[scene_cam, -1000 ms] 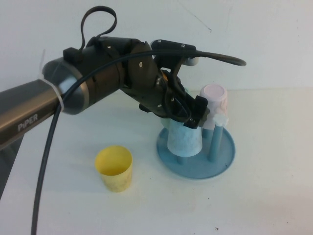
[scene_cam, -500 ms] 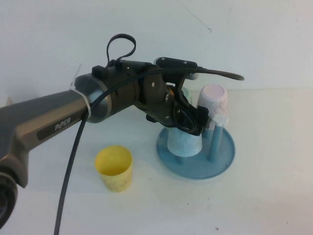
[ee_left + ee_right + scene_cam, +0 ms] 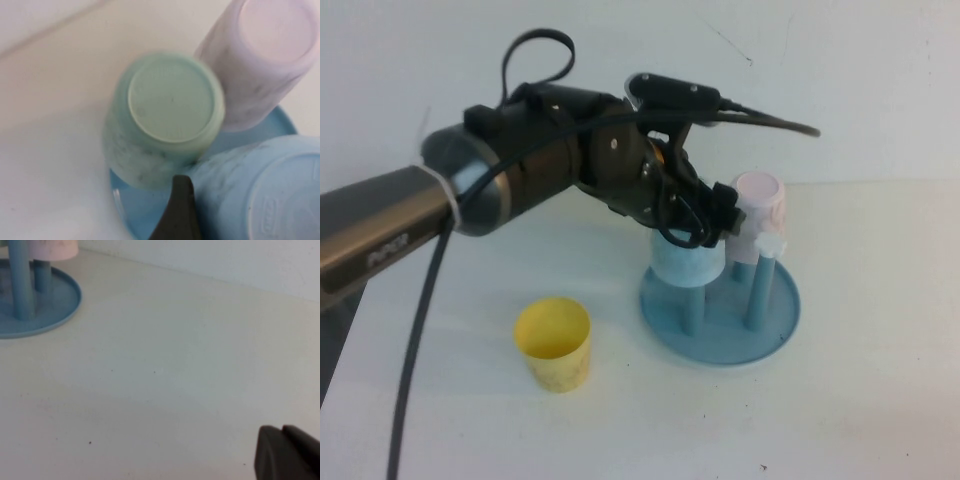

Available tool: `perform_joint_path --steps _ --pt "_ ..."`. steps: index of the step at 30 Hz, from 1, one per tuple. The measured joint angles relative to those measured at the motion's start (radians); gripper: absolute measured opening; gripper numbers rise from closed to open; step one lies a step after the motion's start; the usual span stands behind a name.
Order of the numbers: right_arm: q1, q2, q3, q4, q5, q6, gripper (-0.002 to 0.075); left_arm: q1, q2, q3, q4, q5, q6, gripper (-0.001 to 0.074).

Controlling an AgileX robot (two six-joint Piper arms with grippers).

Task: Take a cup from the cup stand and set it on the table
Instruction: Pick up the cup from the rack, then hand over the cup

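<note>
The light blue cup (image 3: 686, 264) hangs upside down over a peg (image 3: 691, 314) of the blue cup stand (image 3: 775, 322), raised so that the peg's lower half shows under its rim. My left gripper (image 3: 706, 232) is shut on the cup's upper part. In the left wrist view one dark finger (image 3: 178, 210) presses the cup's side (image 3: 260, 190); the other finger is out of view. My right gripper (image 3: 287, 454) shows only in the right wrist view, shut and empty, low over the white table (image 3: 165, 370) and away from the stand (image 3: 52, 302).
A pink cup (image 3: 761, 204) sits upside down on a back peg, and a mint green cup (image 3: 165, 115) on another. A yellow cup (image 3: 553, 343) stands upright on the table (image 3: 860, 400) to the stand's left. A free peg with a white knob (image 3: 769, 245) stands at the stand's right.
My left gripper has risen with the light blue cup, sliding it up its peg so the peg now shows below the rim. The arm has swung slightly.
</note>
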Motion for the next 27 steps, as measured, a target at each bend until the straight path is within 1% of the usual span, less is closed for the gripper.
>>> perform_joint_path --steps 8,12,18,22,24,27 --pt "0.0 0.0 0.0 0.0 0.0 0.0 -0.0001 0.0 -0.198 0.0 0.028 0.073 0.0 0.0572" --pt "0.0 0.0 0.0 0.0 0.0 0.0 -0.0001 0.0 -0.277 0.0 0.028 0.141 0.0 0.0572" --pt "0.0 0.0 0.0 0.0 0.0 0.0 -0.0001 0.0 -0.307 0.0 0.028 0.249 0.0 0.0572" --pt "0.0 0.0 0.0 0.01 0.0 0.0 -0.0001 0.0 -0.307 0.0 0.03 0.377 -0.015 0.0572" --pt "0.0 0.0 0.0 0.072 0.0 0.014 -0.0001 0.0 -0.309 0.01 0.032 0.428 -0.05 0.0572" --pt "0.0 0.0 0.0 0.279 0.0 0.067 -0.0001 0.0 -0.335 0.094 0.034 0.444 -0.117 0.0572"
